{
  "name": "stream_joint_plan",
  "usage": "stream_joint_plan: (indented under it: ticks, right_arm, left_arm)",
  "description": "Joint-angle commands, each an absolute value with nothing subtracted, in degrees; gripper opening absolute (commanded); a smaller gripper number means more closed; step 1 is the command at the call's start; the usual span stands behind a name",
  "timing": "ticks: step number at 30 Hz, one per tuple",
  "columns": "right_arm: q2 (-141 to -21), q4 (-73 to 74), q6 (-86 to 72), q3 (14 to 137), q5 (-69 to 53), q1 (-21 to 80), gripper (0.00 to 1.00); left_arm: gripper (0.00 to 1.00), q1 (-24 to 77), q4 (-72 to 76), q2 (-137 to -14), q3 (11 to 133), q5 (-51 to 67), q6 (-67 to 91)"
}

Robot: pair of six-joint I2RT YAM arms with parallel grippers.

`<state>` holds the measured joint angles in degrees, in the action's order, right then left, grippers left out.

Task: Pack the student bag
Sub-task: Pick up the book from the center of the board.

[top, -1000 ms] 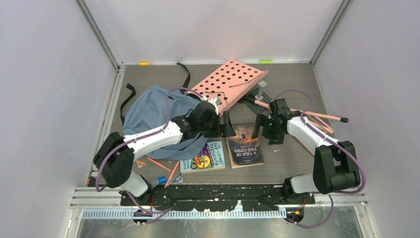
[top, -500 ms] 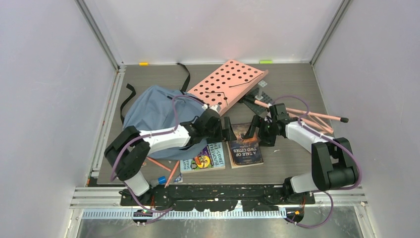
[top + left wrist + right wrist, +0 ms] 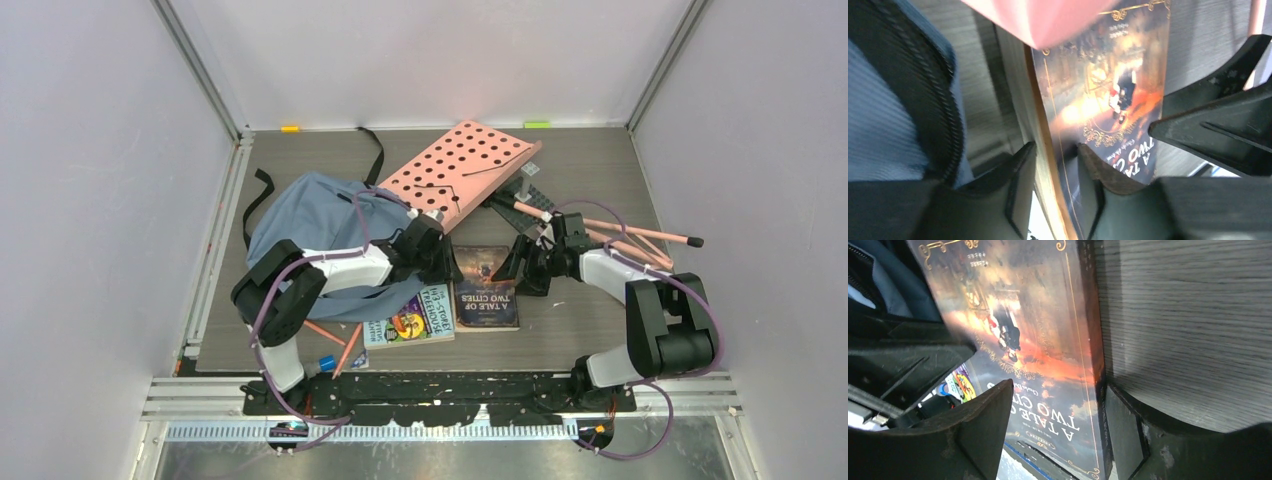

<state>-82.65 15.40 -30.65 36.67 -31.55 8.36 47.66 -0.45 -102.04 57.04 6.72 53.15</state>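
- Two arms meet over the novel "A Tale of Two Cities" (image 3: 488,292), lying cover-up on the table (image 3: 585,325) at about the 4 o'clock side of the student bag (image 3: 305,222).
- The left gripper (image 3: 1055,150) has its jaws drawn in narrow astride the book's left long edge and appears to pinch it. The bag's black zipper edging lies close at its 9 o'clock.
- The right gripper (image 3: 1058,390) stands spread wide over the book's right edge, one finger above the cover and the other on bare table. It holds nothing.
- The bag slumps at the 10 o'clock part of the table, with the left arm lying across it. Its opening cannot be made out from above.
- A pink perforated board (image 3: 462,165) leans at the book's 12 o'clock, and a treehouse paperback (image 3: 412,318) lies at its 8 o'clock.
- The step in hand looks to be securing this book. The next move calls for lifting its left edge and swinging it toward 9 o'clock into the bag's mouth, with the right gripper steadying it.
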Motion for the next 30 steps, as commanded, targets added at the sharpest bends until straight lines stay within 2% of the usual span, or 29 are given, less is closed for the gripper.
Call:
stream_joint_plan:
  ticks: [1,7,11,16,27,30]
  right_arm:
    - [-81.21,6.35,-36.35,36.27,-53.46,10.81,0.7]
    - [-73.91,7.13,-38.33,34.92,-51.89,10.81,0.66]
    - [-70.35,-2.43,-46.37,32.22,-51.32,10.81,0.62]
    - [-68.2,-5.98,-48.68,31.31,-47.99,10.8,0.59]
    - [-74.46,-4.34,-45.24,31.9,-48.02,10.96,0.5]
    - [-74.28,-1.52,-44.48,33.53,-46.91,10.99,0.34]
  left_arm:
    - [0.32,49.44,5.01,-105.18,59.15,14.87,51.51]
    - [0.12,48.96,7.97,-103.62,57.55,18.41,49.39]
    - [0.05,48.96,10.7,-103.81,56.95,20.42,49.22]
    - [0.03,48.96,11.32,-104.4,57.65,21.99,48.65]
    - [0.03,48.96,14.35,-105.31,58.59,24.71,47.77]
    - [0.03,48.96,13.33,-104.52,58.99,23.92,46.56]
